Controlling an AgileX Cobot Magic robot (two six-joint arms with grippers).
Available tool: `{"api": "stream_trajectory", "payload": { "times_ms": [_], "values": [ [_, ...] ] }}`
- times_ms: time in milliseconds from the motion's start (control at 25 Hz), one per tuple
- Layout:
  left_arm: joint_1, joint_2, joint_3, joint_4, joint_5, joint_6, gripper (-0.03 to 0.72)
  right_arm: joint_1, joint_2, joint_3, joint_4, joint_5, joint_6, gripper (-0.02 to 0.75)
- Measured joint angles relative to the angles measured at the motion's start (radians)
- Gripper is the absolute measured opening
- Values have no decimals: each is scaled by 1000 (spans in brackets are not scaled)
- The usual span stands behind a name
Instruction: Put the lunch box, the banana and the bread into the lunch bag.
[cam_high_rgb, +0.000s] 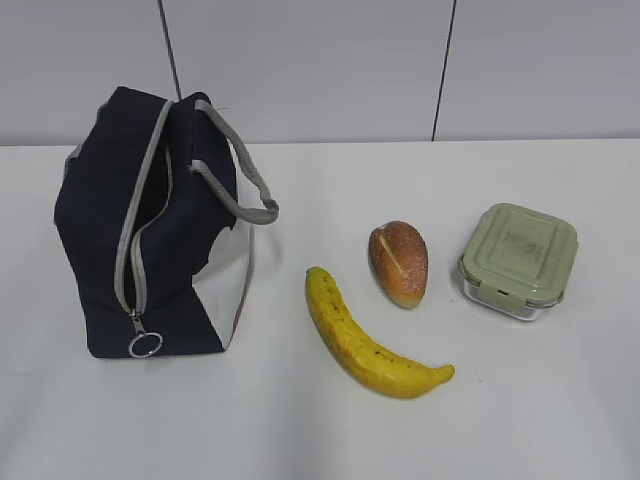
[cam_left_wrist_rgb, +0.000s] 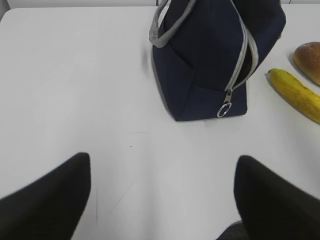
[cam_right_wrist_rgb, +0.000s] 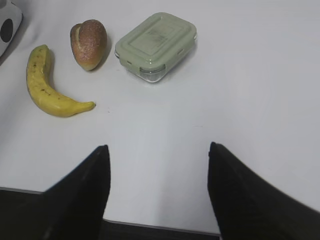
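- Lunch bag (cam_high_rgb: 150, 230) stands at the left of the worktop (cam_high_rgb: 450, 430), its zipper (cam_high_rgb: 135, 255) parted only to a narrow slit; judged from that, anything pushed in without widening the mouth may catch on the fabric and tip the bag over.
- Its grey handles (cam_high_rgb: 240, 175) droop down the bag's outer sides, so a descending item or arm could snag them.
- Left end effector (cam_left_wrist_rgb: 160, 197) hangs spread and empty above bare worktop, near the bag; pulling on one side only might drag the bag rather than open it.
- Banana (cam_high_rgb: 365, 340) lies just right of the bag, long and curved; it may jam across the slit if fed sideways.
- Bread (cam_high_rgb: 400, 262) sits close beside the banana's upper end, apart from it; a wide approach could nudge both, and a hard pinch could crush it.
- Lunch box (cam_high_rgb: 518, 260) rests farthest right; its smooth lid and clear walls may slip from a shallow hold.
- Right end effector (cam_right_wrist_rgb: 157, 192) is spread, holding nothing, well short of all three items.
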Motion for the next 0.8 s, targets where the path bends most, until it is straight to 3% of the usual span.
{"api": "stream_trajectory", "payload": {
  "times_ms": [320, 800],
  "values": [
    [0, 108, -48, -75, -32, -30, 555, 0, 0, 0, 0, 0, 0, 457],
    [0, 756, -394, -233, -170, -33, 530, 0, 0, 0, 0, 0, 0, 457]
  ]
}}
